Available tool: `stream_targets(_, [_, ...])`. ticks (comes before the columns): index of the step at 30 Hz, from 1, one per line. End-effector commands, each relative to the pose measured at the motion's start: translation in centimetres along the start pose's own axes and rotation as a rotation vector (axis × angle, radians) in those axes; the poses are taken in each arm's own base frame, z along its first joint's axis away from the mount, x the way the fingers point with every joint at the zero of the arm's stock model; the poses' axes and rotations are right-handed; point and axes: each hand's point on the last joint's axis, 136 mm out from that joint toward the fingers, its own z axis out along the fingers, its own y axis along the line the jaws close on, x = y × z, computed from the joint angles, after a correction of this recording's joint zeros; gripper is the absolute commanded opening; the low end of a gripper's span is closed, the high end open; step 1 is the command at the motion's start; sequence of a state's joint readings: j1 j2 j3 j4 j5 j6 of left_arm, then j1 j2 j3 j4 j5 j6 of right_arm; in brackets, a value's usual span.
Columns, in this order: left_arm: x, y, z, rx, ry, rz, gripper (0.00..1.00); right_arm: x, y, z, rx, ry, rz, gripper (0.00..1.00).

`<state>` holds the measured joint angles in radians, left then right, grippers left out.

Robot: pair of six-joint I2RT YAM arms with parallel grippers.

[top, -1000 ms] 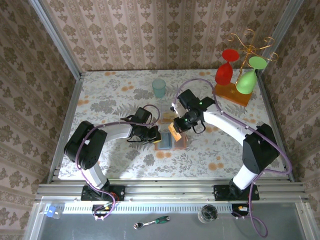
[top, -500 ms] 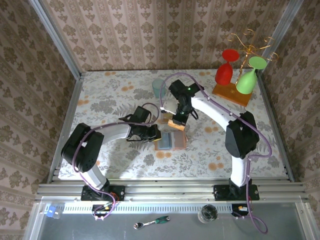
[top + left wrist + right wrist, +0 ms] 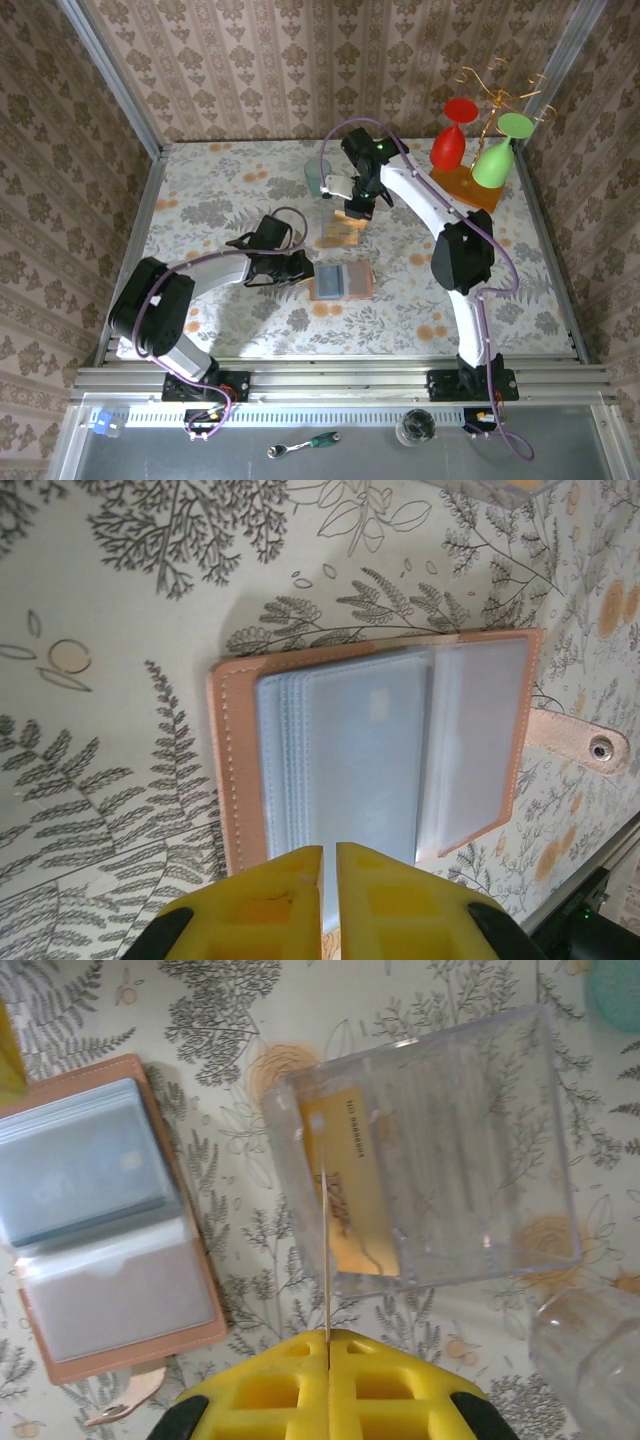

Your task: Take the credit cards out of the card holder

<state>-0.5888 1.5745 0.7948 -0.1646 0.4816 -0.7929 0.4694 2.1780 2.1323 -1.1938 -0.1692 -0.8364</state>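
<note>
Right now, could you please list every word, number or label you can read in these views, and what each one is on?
None can be read.
Orange card in the clear plastic box: dark print along it, too blurred to read.
Card holder sleeves: no readable text.
Blue card in the holder: no readable text.

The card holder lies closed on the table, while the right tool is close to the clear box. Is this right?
Not quite. The card holder lies open, not closed, with its clear sleeves facing up, as the left wrist view shows. The right tool is indeed close to the clear box.
</note>
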Motion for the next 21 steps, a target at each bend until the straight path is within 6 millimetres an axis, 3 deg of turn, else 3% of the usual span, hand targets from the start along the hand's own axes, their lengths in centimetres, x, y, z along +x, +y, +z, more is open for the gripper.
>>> stream_targets(1, [-0.3, 0.1, -0.5, 0.003, -0.023, -0.016, 0.12, 0.0, 0.5, 0.8, -0.061, 0.019, -0.037, 0.00])
stream_targets(8, [-0.3, 0.7, -1.0, -0.008, -0.039, -0.029, 0.12, -0.5, -0.1, 2.7, -0.097, 0.019, -0.045, 0.00])
stream_targets(16, [-0.2, 1.2, -0.8, -0.007, -0.039, -0.042, 0.13, 0.1, 0.1, 4.3, -0.130, 0.052, -0.046, 0.00])
stream_targets(21, [-0.2, 1.0, -1.0, -0.002, -0.038, -0.042, 0.13, -0.2, -0.2, 3.9, -0.107, 0.047, -0.031, 0.17])
